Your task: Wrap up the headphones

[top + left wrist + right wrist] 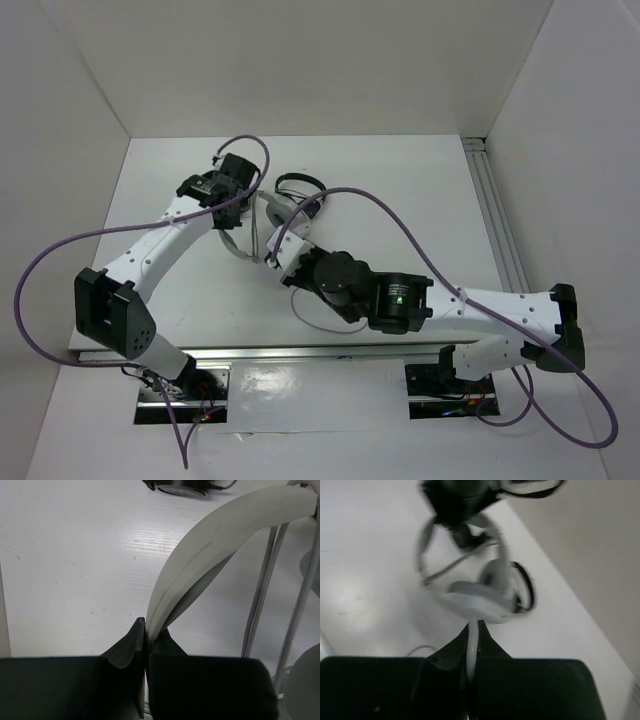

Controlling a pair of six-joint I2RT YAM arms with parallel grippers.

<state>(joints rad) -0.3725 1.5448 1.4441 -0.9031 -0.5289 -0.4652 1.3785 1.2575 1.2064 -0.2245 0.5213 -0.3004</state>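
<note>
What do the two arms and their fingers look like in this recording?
The left arm and right arm have white links with black joints. A purple cable loops along each. A green light glows on the right arm's joint. The fingers are matte black wedges.

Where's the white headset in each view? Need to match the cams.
Top external: headphones mid-table, between both arms.
Left wrist: headband arcs from left end effector to top right.
Right wrist: blurred earcup at centre, above right end effector.
Shared landmark: black headset just beyond it.
</note>
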